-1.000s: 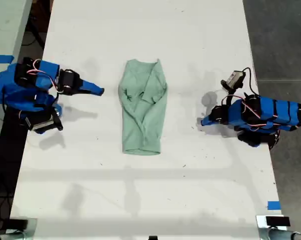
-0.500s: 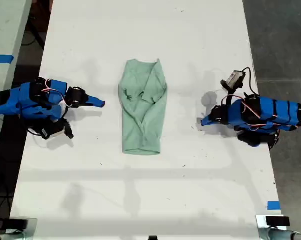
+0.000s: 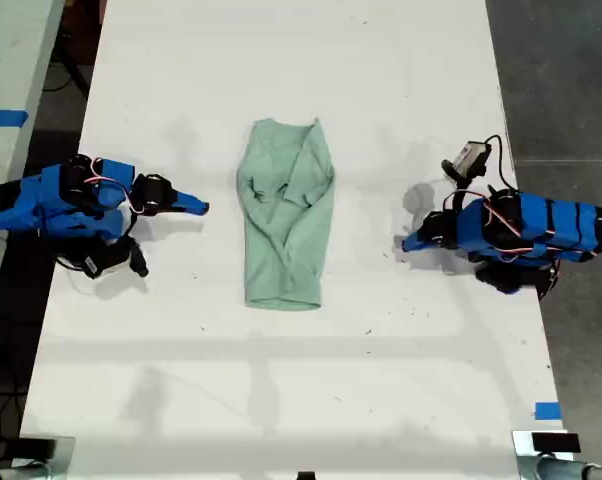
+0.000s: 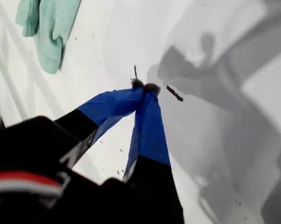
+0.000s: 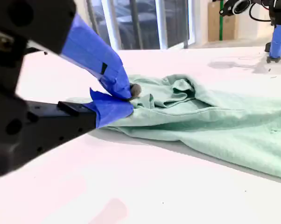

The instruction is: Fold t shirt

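Apparently the fold was partly made. The t shirt (image 3: pixel 284 220) was seen as a narrow upright strip near the middle of the table (image 3: pixel 281 60), its sides and sleeves turned in over the body. No sleeve was left sticking out. The lengthwise folds were therefore judged done, and a crosswise fold, end to end, was judged to be what remained, if one was wanted at all.

The cloth was pale mint green and soft. It was rumpled where the layers overlapped in the upper half, with a diagonal crease running down toward the squared lower end. The upper end was slightly rounded and the edges were not neatly lined up, so some smoothing might have been called for.

Neither gripper was touching the shirt. My second gripper (image 3: pixel 201 208) was placed at the exterior view's left, near the strip's edge but apart from it. Its fingers were closed tip to tip on nothing, though in its own wrist view they were seen against the cloth behind. My first gripper (image 3: pixel 409 243) was placed at the exterior view's right, further from the shirt, with its fingers pressed together and empty above bare table.
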`<state>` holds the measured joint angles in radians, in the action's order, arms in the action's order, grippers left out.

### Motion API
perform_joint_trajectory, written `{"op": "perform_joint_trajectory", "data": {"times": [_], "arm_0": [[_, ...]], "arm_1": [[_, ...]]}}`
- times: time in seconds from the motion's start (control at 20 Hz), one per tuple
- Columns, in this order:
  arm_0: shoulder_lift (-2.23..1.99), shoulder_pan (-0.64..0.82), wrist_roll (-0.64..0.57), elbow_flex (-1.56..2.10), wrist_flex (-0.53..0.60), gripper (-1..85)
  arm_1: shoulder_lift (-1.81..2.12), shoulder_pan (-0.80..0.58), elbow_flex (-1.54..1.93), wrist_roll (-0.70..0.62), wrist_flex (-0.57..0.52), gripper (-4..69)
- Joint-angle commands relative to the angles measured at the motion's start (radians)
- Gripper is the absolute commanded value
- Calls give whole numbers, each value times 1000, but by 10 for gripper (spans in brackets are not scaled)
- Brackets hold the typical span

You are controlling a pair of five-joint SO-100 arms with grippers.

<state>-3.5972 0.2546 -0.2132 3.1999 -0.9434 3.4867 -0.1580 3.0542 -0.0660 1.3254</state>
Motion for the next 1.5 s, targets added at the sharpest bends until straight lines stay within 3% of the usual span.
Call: {"op": "perform_joint_trajectory", "data": {"times": [0.0,1.45], "arm_0": [[-8,11,18,9,-3,0],[-8,9,38,9,-12,0]], "arm_1": [[15,8,52,0,3,-11],[15,23,52,15,6,-11]]}}
